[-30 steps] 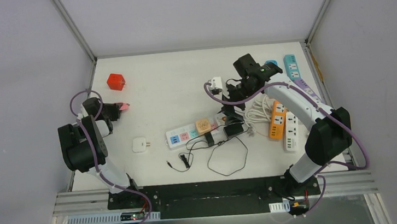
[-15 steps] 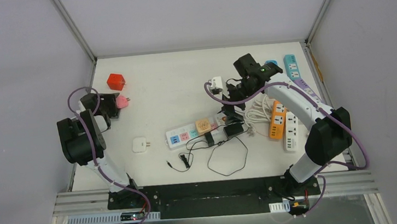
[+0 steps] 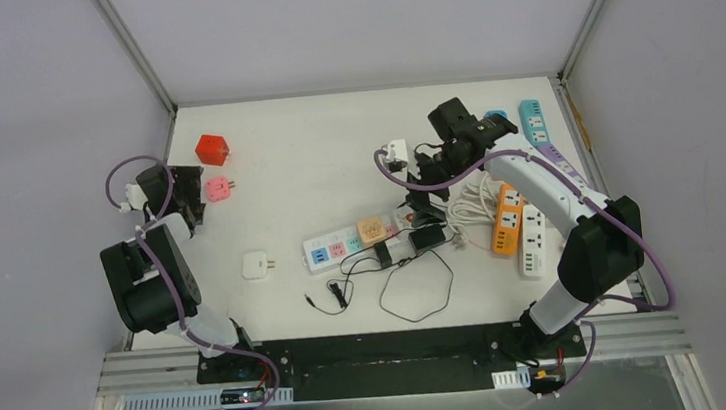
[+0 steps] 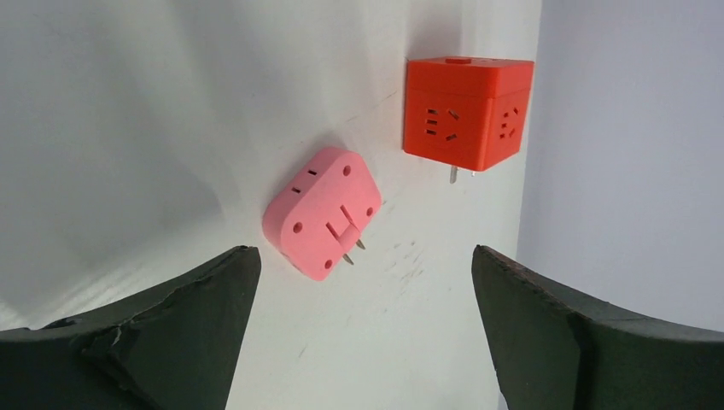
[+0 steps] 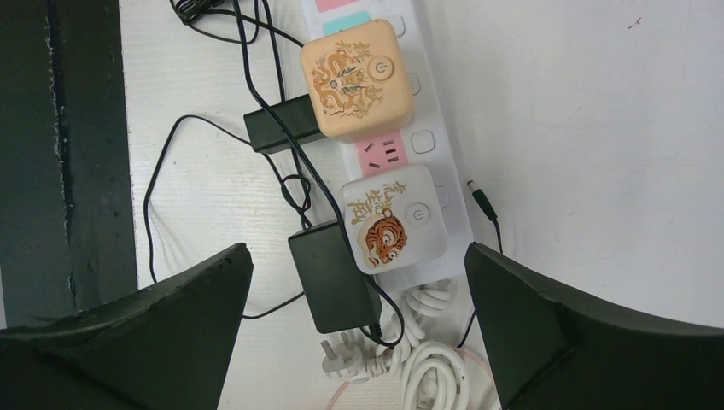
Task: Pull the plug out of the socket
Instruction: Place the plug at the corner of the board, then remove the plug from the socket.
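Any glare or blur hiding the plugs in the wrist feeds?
Left wrist: pink flat plug adapter and red cube socket sharp, soft shadow on the white table beside them. Right wrist: white power strip nearly blends into the table; tiger-print cube plug crisp. Top view: even light, no glare.

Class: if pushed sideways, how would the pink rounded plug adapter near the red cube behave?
The pink rounded plastic plug adapter probably slides rather than rolls, since it rests on a broad flat face. Likely rigid and light: a moulded shell.
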Robot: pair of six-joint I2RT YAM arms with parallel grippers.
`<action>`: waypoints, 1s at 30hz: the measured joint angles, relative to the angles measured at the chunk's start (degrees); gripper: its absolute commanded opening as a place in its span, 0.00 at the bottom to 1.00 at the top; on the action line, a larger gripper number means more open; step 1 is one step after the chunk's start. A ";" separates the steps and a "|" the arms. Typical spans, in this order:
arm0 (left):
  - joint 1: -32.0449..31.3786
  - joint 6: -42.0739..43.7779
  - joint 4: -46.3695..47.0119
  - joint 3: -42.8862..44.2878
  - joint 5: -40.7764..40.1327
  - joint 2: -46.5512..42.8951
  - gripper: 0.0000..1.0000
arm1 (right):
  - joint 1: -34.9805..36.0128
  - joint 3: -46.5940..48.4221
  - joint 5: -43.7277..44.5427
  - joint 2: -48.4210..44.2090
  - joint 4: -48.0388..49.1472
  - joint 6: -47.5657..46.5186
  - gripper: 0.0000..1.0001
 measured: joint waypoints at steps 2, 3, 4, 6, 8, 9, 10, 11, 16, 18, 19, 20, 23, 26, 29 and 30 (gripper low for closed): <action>0.02 0.94 -1.22 -0.07 -0.02 -2.05 0.99 | -0.07 0.00 -0.15 0.00 0.00 0.02 1.00; 0.00 1.44 -1.77 -0.22 0.20 -3.39 0.99 | -0.09 0.00 -0.31 0.00 0.00 0.02 1.00; 0.00 1.79 -2.19 -0.42 0.55 -4.79 0.99 | -0.17 -0.02 -0.52 -0.02 0.02 0.09 1.00; 0.00 2.78 -2.47 -1.22 1.38 -7.78 0.99 | -0.31 -0.39 -1.05 -0.24 0.20 0.22 1.00; -0.02 3.41 -2.60 -2.38 2.80 -10.64 0.99 | -0.42 -1.11 -1.51 -0.76 0.26 0.44 1.00; -0.02 3.82 -2.58 -3.13 3.65 -12.07 0.99 | -0.52 -1.66 -1.97 -1.20 0.52 0.63 1.00; -0.04 4.24 -2.54 -4.07 4.92 -13.70 0.99 | -0.63 -2.08 -2.51 -1.68 0.52 0.76 1.00; -0.04 4.50 -2.58 -4.85 6.03 -15.17 0.99 | -0.74 -2.45 -3.04 -2.21 0.68 0.94 1.00; -0.83 6.16 -2.62 -7.89 12.04 -21.05 0.99 | -1.84 -5.66 -6.97 -5.95 3.06 3.26 1.00; -1.64 6.91 -2.71 -9.07 14.36 -24.15 0.99 | -2.62 -7.37 -8.90 -7.52 4.87 5.09 1.00; -2.19 7.34 -2.67 -9.64 15.45 -25.86 0.99 | -3.06 -8.24 -9.62 -8.22 5.95 6.03 1.00; -2.67 7.76 -2.64 -10.34 16.46 -28.17 0.99 | -3.76 -9.62 -10.84 -9.20 7.69 7.50 1.00; -5.51 9.31 -2.73 -11.61 17.88 -33.24 0.99 | -6.43 -14.60 -14.38 -12.20 13.81 12.79 1.00; -10.36 11.96 -2.95 -12.39 18.69 -37.66 0.99 | -8.87 -18.88 -17.35 -14.34 19.21 17.97 1.00; -17.35 15.43 -4.00 -12.68 18.82 -40.39 0.99 | -10.67 -20.94 -19.52 -15.26 22.40 20.92 1.00; -19.28 16.46 -4.11 -12.94 18.84 -40.92 0.99 | -11.06 -21.27 -19.96 -15.39 23.12 21.42 1.00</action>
